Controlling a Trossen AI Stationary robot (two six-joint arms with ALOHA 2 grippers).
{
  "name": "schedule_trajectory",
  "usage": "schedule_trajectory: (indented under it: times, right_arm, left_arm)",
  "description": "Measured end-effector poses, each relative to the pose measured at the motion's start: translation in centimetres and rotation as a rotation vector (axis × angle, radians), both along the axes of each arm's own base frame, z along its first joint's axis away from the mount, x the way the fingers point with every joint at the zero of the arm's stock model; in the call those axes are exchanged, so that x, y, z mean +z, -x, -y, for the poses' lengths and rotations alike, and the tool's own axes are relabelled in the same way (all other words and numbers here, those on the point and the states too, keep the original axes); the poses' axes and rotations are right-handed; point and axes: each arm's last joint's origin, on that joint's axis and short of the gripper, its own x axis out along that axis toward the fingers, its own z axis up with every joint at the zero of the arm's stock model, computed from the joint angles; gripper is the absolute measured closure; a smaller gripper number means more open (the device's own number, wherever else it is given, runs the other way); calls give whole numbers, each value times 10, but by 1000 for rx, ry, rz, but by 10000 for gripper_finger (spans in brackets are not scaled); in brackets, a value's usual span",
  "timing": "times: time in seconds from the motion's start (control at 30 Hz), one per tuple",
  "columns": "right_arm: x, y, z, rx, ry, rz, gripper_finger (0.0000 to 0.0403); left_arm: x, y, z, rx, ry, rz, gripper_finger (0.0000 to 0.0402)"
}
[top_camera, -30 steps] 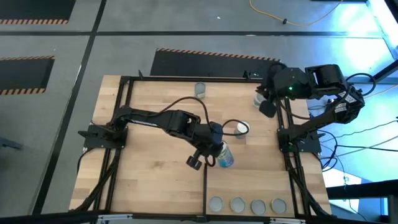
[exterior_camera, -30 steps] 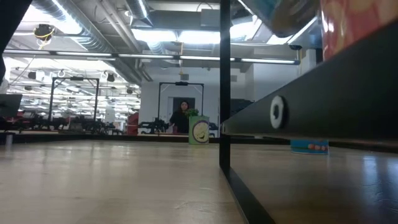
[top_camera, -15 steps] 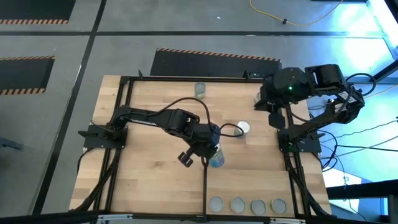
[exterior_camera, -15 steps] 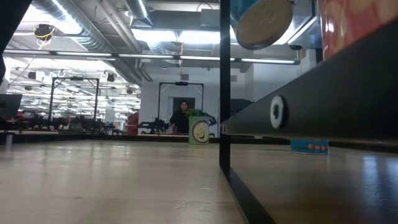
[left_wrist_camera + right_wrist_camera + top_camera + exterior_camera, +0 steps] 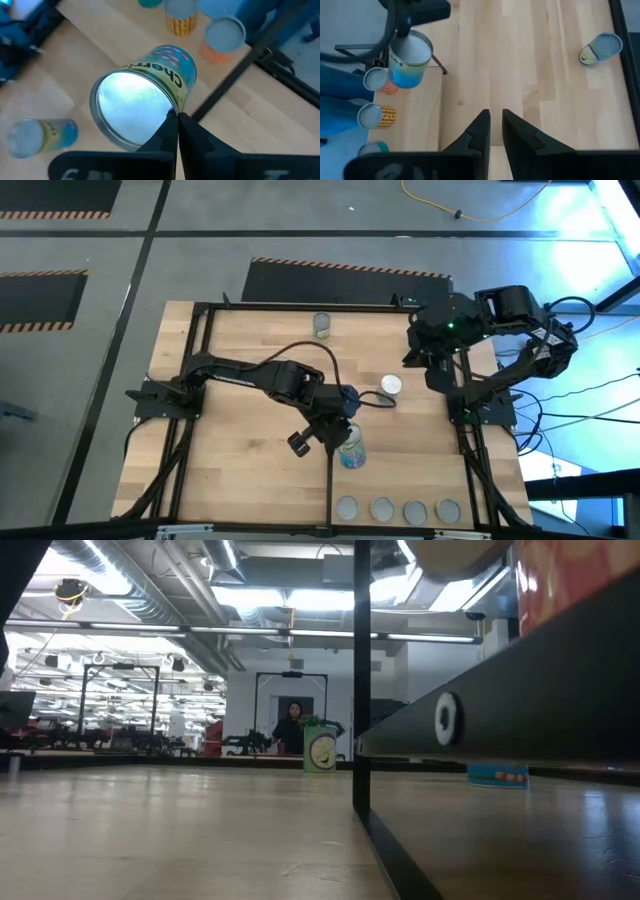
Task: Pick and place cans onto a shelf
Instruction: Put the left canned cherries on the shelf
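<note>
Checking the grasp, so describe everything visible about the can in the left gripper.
The can is a small metal cylinder with a blue label, a yellow band and dark lettering, and a shiny silver end. It is tilted, clear of the table, above the black divider bar by the shelf. The left gripper is shut on its rim; nothing else touches it.

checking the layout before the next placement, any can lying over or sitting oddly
Two cans stand upright on the wooden tabletop, apart from the upright row on the shelf. The left gripper holds a blue can by its rim, tilted in the air. Nothing spilled or dented shows.
</note>
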Motion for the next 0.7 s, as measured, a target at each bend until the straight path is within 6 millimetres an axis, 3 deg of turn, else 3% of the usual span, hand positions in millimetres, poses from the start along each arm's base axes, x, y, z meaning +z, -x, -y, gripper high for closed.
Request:
schedule_trajectory:
  times: [0.3, 0.7]
  right_arm:
    - [-3, -7, -1, 16, -18, -19, 350]
    - [-3, -6, -5, 91, -128, -18, 350]
  left_arm:
    - [-24, -15, 7, -74, 48, -51, 401]
    - [-28, -21, 4, -84, 16, -24, 401]
